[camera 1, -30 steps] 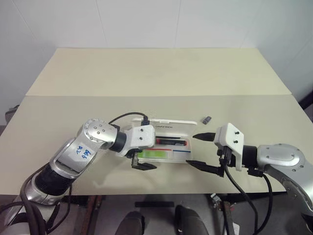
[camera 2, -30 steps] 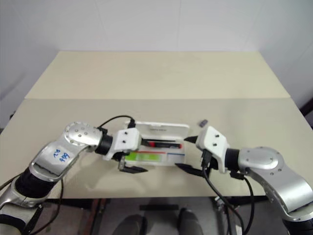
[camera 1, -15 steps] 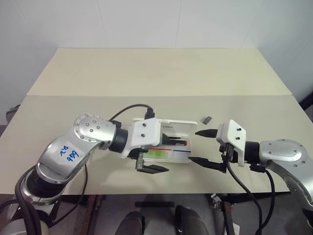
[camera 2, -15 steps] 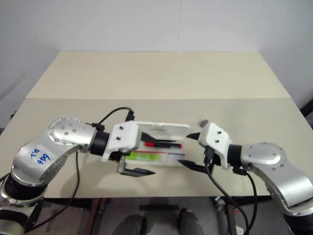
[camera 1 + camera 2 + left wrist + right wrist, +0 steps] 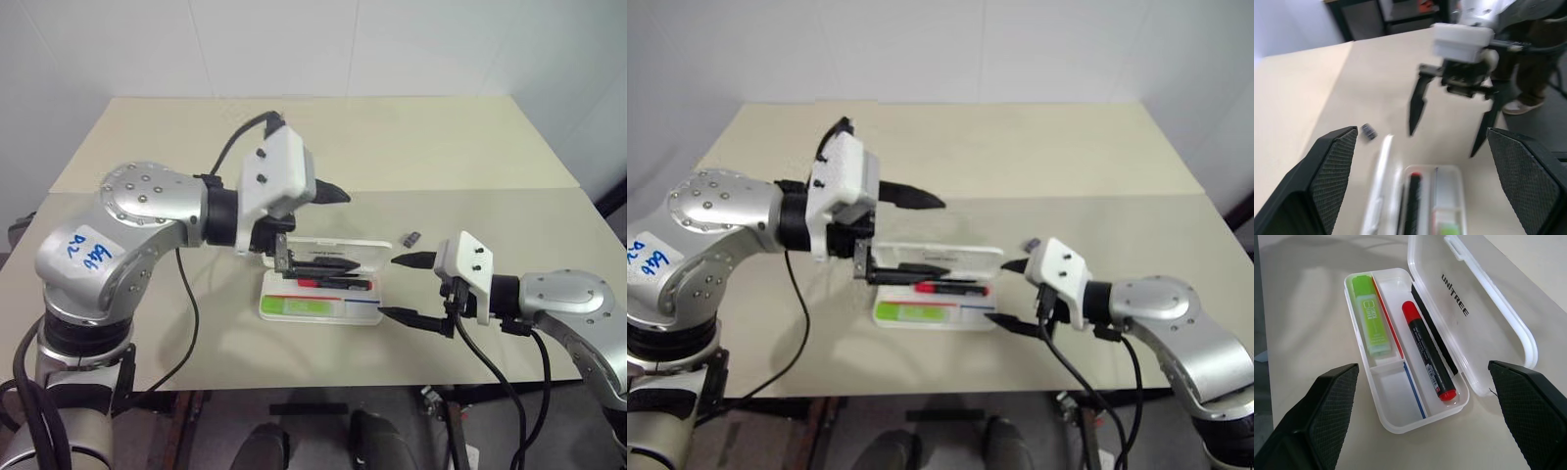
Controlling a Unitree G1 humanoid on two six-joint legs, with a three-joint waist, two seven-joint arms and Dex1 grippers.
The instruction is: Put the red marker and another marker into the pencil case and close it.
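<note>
The pencil case (image 5: 1400, 357) lies open on the table (image 5: 323, 157) with its lid (image 5: 1474, 313) standing tilted back, away from the robot. Both markers are already inside: the lime-green highlighter (image 5: 1371, 316) sits in the compartment along the near wall, and the red marker (image 5: 1427, 350) lies in the long channel beside the hinge, next to a flat black strip (image 5: 1435, 333). A thin red strip and a thin blue strip run along the divider between them. So 2 of the task's 3 parts look done, and what is left is closing the lid.

That move turns on the lid. The case's long axis runs across in front of the robot, left to right, so the hinge line runs the same way and the lid has to swing up and forward over toward the robot.

The right gripper (image 5: 404, 289) hovers just off the case's right-hand end, low and close to table level, its fingers spread wide with nothing between them. The left gripper (image 5: 892, 230) is raised above the case's left end and the lid, also spread wide and empty, 1 finger jutting out over the table beyond the case.

Of the 2, the right one is nearer the case, but the left one sits over the lid. A small dark grey piece (image 5: 414, 238) lies on the table just beyond the right gripper, clear of the case.
</note>
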